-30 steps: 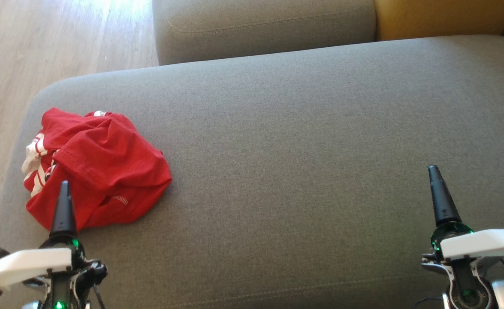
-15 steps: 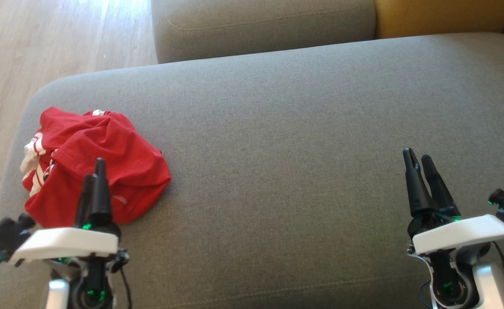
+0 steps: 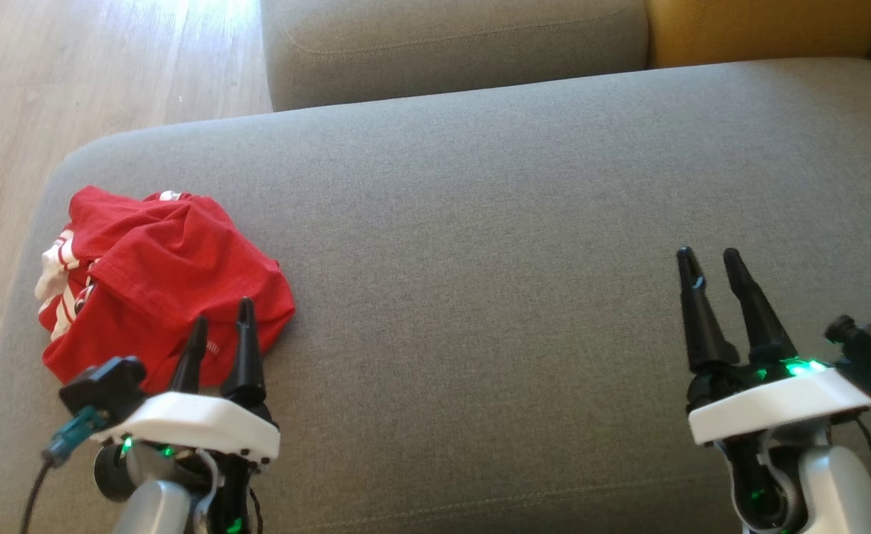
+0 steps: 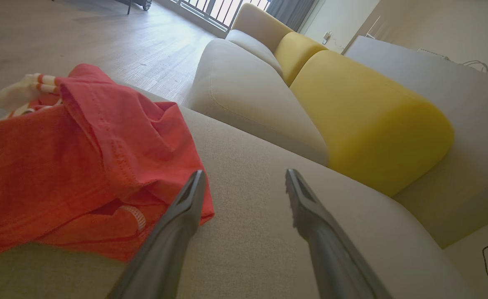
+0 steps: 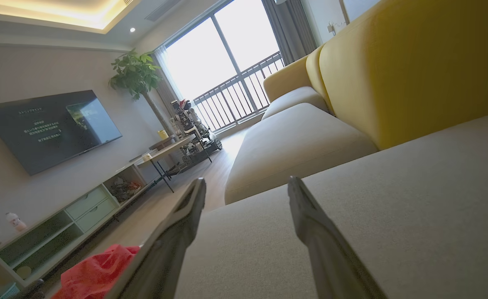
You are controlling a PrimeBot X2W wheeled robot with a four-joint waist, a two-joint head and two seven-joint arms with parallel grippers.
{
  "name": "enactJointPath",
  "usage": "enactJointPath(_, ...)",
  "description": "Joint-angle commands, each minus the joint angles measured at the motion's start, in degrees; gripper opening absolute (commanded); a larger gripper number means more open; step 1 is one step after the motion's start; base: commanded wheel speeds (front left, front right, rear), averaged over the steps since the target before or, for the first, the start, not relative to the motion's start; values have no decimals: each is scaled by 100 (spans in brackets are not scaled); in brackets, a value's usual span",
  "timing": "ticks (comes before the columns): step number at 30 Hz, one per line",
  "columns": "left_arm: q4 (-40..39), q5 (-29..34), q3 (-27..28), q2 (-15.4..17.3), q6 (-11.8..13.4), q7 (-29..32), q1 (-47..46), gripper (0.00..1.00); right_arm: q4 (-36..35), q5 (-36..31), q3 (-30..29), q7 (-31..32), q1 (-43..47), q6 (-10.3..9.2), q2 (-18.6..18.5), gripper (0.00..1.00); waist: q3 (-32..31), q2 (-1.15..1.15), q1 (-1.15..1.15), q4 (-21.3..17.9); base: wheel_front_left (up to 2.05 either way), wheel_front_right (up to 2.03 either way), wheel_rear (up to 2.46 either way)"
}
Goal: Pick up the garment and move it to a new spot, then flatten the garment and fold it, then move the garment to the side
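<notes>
The red garment (image 3: 168, 282) lies crumpled in a loose heap at the left end of the grey sofa seat (image 3: 494, 222), close to its rounded corner and the wooden floor (image 3: 72, 81). A bit of white-and-red striped trim pokes out on its far left side. The left pincer (image 3: 222, 311) hovers at the heap's near right edge with its fingers spread apart and nothing between them. In the left wrist view one finger crosses the garment's hem while the other stands over bare upholstery, so the pincer seems to straddle that edge, probably lined up to pinch a fold there. Whether a fingertip already touches cloth I cannot tell. The right pincer (image 3: 709, 253) is also released and empty, well apart from the garment over the near right part of the seat, likely waiting until there is a second edge to take. The broad bare stretch of seat between the two arms looks like the natural new spot for spreading the cloth. The pick-up appears not yet begun. A yellow cushion (image 3: 761, 30) sits at the far right.
</notes>
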Motion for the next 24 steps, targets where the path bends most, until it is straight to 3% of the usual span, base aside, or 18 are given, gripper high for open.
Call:
enactJointPath(1,-211,265,-56,177,162,-87,-378,100,-283,-351,161,-84,-269,2,-50,100,-2,0,0,1,0,0,0)
enactJointPath(4,-228,470,-325,314,422,-137,-443,100,-316,-580,173,-135,-246,2,-52,100,-4,0,0,1,0,0,0)
enactJointPath(24,-419,1517,-1493,806,1401,-455,-787,100,-429,-1864,157,-459,-124,2,-65,100,-34,0,0,-8,0,0,0)
